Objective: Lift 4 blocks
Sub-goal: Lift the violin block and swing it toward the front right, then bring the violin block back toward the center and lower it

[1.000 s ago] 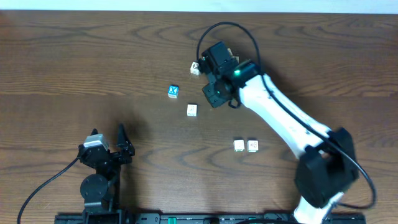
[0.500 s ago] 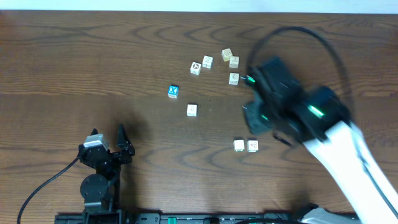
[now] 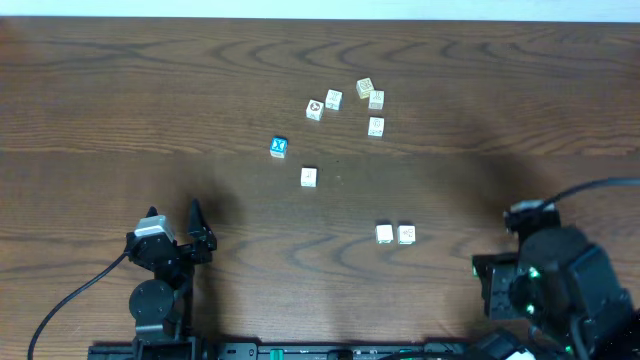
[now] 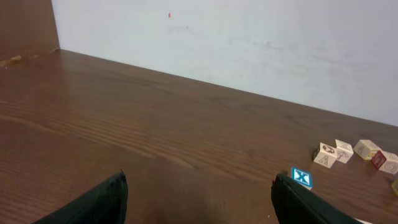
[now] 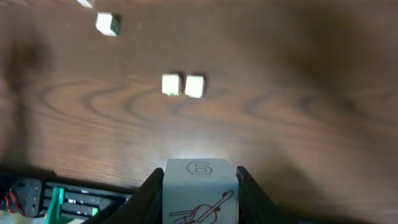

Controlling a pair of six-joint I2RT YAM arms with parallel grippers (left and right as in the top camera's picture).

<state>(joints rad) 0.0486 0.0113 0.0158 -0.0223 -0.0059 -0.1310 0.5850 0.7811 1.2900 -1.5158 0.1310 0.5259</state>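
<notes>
My right gripper (image 5: 199, 186) is shut on a cream block (image 5: 199, 194) printed with a 6 and a violin outline, held above the table near its front edge. In the overhead view the right arm (image 3: 552, 288) sits at the front right and hides that block. Two cream blocks (image 3: 385, 234) (image 3: 406, 234) lie side by side mid-table, and they also show in the right wrist view (image 5: 171, 84) (image 5: 194, 86). Another block (image 3: 309, 177) lies alone. My left gripper (image 4: 199, 190) stands open over bare wood at the front left (image 3: 172, 218).
A cluster of several cream cubes (image 3: 334, 99) lies at the back, with one more cube (image 3: 376, 126) just below it. A blue-faced cube (image 3: 279, 147) sits left of them. A white wall (image 4: 249, 43) borders the table's far edge.
The right arm has swung from the back cluster to the front right corner. The cubes it covered now show. The left arm has not moved.
</notes>
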